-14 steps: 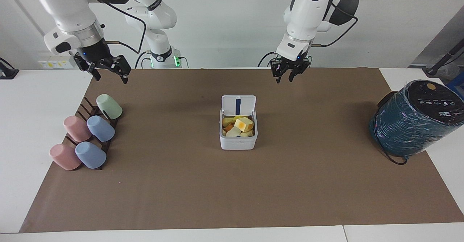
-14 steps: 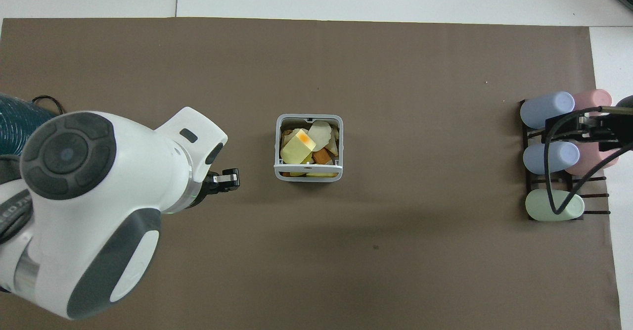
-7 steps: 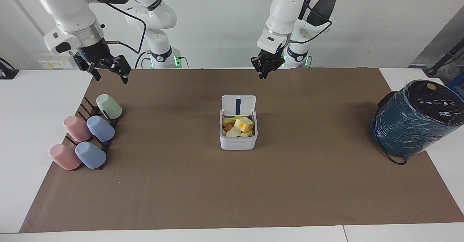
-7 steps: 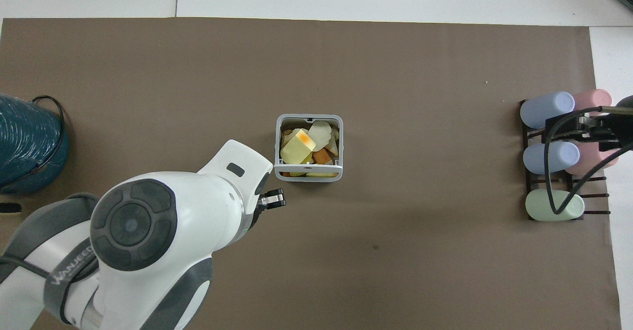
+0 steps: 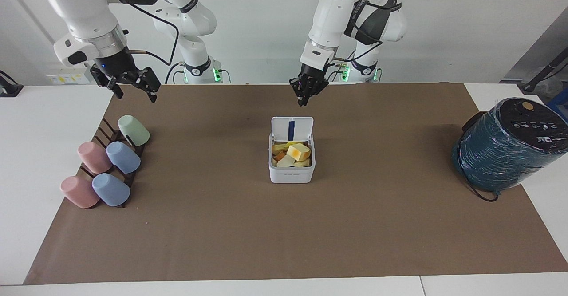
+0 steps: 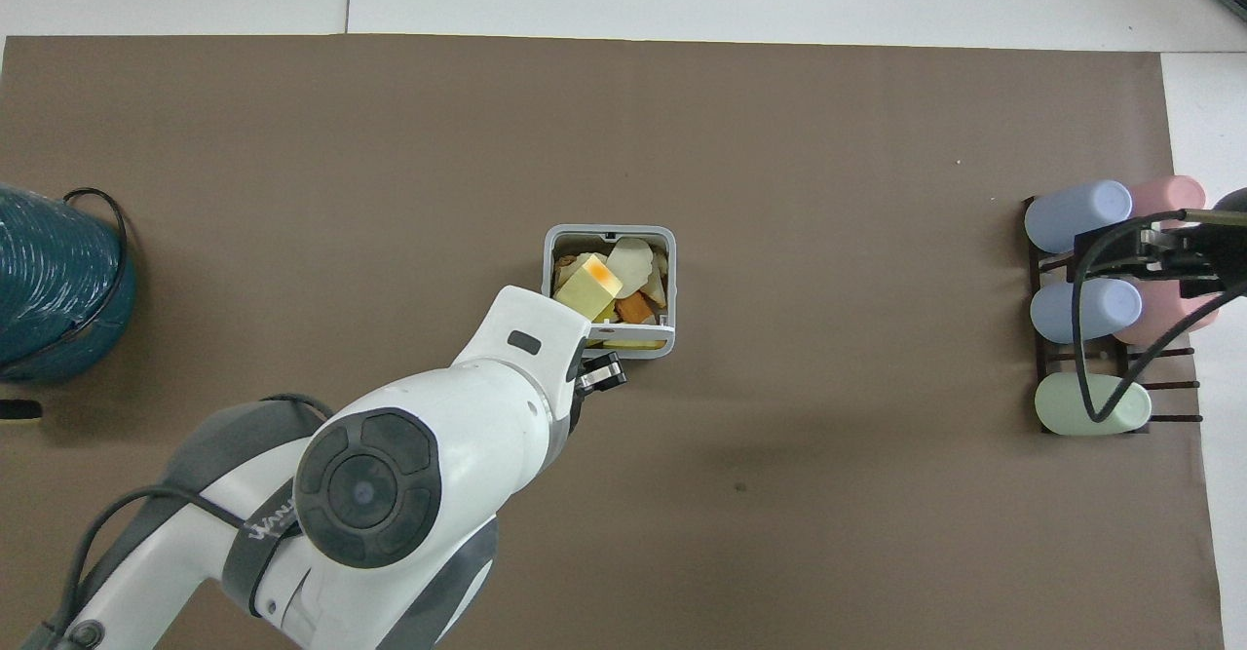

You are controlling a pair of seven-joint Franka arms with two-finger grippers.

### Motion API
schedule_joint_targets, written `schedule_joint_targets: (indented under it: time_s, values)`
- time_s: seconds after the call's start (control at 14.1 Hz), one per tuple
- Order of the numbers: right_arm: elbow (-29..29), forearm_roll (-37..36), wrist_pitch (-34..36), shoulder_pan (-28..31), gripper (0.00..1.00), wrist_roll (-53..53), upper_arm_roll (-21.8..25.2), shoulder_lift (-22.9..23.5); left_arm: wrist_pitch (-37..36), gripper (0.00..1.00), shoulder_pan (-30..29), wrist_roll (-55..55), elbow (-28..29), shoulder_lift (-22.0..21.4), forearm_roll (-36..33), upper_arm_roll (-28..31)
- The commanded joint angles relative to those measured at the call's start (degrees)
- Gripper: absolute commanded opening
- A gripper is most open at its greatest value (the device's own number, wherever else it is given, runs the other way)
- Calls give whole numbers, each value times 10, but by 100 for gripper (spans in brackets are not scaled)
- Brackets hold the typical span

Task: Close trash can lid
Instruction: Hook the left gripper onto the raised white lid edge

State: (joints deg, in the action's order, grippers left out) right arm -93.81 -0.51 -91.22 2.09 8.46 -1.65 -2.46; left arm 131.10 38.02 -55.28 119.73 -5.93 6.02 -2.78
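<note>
While lid (image 5: 292, 129) upright, "WANJEE" partly readable on left arm (image 6: 390, 475).

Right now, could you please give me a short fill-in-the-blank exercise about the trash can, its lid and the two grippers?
1. The lid of the trash can stands ____.
2. The strip on the lid's underside is ____.
3. The gripper in the air close to the lid is the ____ gripper.
4. The right gripper waits over the table edge near the rack of ____.

Missing words: open; blue; left; cups

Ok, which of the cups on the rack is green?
The green cup is the one at the rack's end nearest the robots, below the right gripper; the other four are pink or blue.
</note>
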Motion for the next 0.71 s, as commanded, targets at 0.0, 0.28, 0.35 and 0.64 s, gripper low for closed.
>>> schedule_joint_targets:
  time_s: [0.0, 0.28, 0.35, 0.64]
  values:
    - [-15, -6, -4, 6, 100, -19, -3, -14, 51, 13, 5, -13, 4, 14, 6, 9]
    - [-15, -6, -4, 6, 100, -19, -3, -14, 96, 4, -15, -14, 0, 34, 6, 10]
    - [-15, -6, -3, 6, 100, -19, -3, -14, 104, 4, -22, -13, -3, 37, 6, 10]
    - [-15, -6, -3, 6, 100, -18, -3, -14, 147, 4, -23, -13, -24, 81, 15, 10]
